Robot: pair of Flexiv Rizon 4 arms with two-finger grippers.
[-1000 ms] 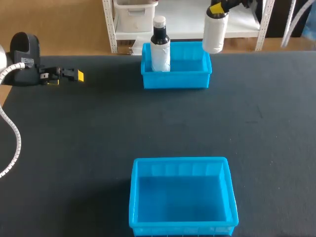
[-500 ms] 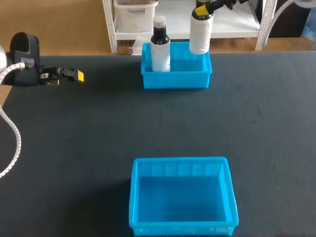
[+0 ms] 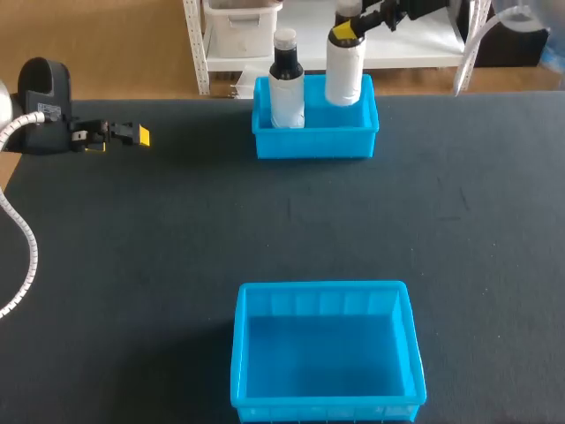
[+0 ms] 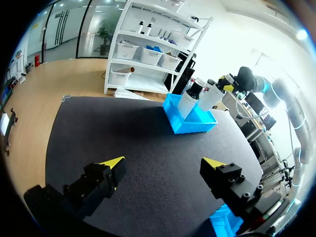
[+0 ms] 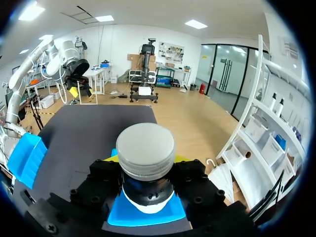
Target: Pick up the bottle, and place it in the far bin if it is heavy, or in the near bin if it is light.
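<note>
My R end effector [image 3: 342, 32] clenched on white bottle [image 3: 345, 78] neck; bottle held in air over far bin [image 3: 314, 143], R part, beside dark-necked bottle [image 3: 286, 93]. L end effector [image 3: 132, 135] spread open, far-L worktop [image 3: 265, 221].

Table [image 3: 132, 265] matt black. Far bin [image 3: 315, 141], near bin [image 3: 323, 408] glossy blue plastic. Bottle [image 3: 345, 78] smooth white, cap [image 5: 145, 150] ribbed grey.

Right arm [image 3: 422, 7]: cut off by the head view's upper edge.
Bottle [image 5: 145, 150]: body hidden beneath its cap in the right wrist view.
Near bin [image 4: 223, 223]: only 1 corner shown in the left wrist view; remainder cut off.
</note>
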